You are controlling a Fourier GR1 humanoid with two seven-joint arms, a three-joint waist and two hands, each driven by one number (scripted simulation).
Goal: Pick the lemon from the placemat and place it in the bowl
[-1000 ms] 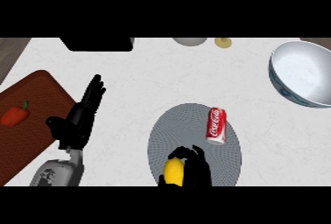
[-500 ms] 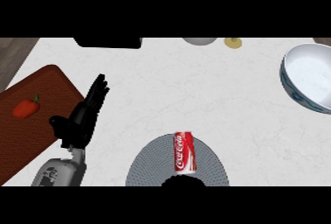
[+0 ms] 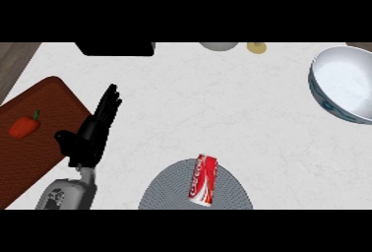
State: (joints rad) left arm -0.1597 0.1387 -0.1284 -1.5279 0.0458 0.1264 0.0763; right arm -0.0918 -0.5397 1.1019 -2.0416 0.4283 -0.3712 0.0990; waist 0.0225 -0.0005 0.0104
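Observation:
The grey round placemat [image 3: 167, 194] lies at the lower edge of the head view, cut off by it. A red soda can [image 3: 202, 179] lies on its side on the mat. No lemon shows anywhere. The white bowl [image 3: 328, 93] with a patterned rim stands at the right edge, partly out of view. My left hand [image 3: 91, 135] rests open at the left, fingers straight and pointing up, beside the cutting board. My right hand is out of view.
A dark red cutting board [image 3: 36, 152] with a red bell pepper [image 3: 24, 126] lies at the left. At the back stand a black object [image 3: 116, 48], a pale round thing [image 3: 218, 46] and a small yellowish item [image 3: 256, 47].
The view has barely shifted, but the placemat and can have slid down and left in the picture. My right hand, shut on the yellow lemon one second ago, has dropped below the lower edge with it.

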